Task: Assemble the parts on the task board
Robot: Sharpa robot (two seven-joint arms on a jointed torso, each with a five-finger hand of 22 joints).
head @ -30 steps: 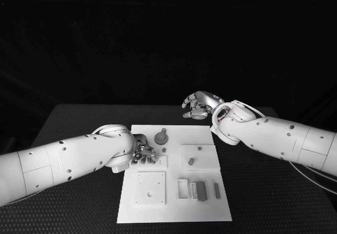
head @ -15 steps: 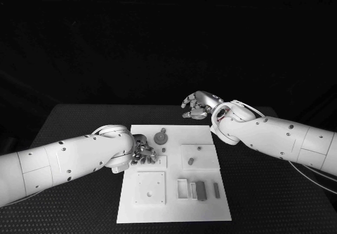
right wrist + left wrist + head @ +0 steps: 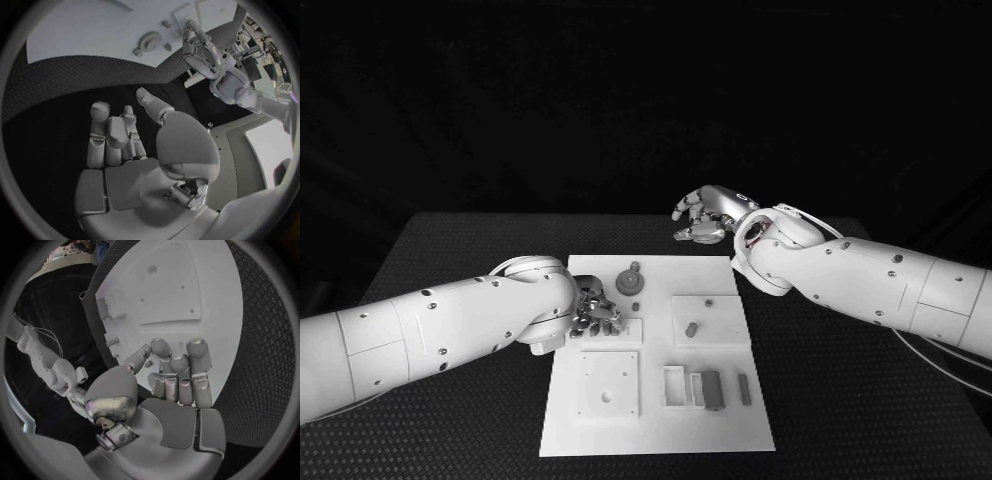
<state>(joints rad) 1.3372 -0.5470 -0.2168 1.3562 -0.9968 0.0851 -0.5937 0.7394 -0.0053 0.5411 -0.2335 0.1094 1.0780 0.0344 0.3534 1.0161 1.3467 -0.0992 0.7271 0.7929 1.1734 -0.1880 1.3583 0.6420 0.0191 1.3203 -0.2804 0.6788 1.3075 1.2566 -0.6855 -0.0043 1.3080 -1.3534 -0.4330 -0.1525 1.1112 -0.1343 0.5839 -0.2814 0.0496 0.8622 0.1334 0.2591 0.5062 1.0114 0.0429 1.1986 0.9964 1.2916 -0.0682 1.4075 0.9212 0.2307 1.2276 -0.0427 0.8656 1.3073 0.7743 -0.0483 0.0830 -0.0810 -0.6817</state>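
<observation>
The task board (image 3: 661, 400) lies in the middle of the black tabletop (image 3: 877, 400), with small grey parts on it: a round part (image 3: 630, 285) near its far edge, a short peg (image 3: 691, 327) on a raised square, and slim bars (image 3: 714, 388) toward its near right corner. The left hand (image 3: 596, 313) rests at the board's left edge, fingers curled together, nothing visibly held. The right hand (image 3: 708, 215) hovers beyond the board's far edge, fingers loosely curled, holding nothing.
</observation>
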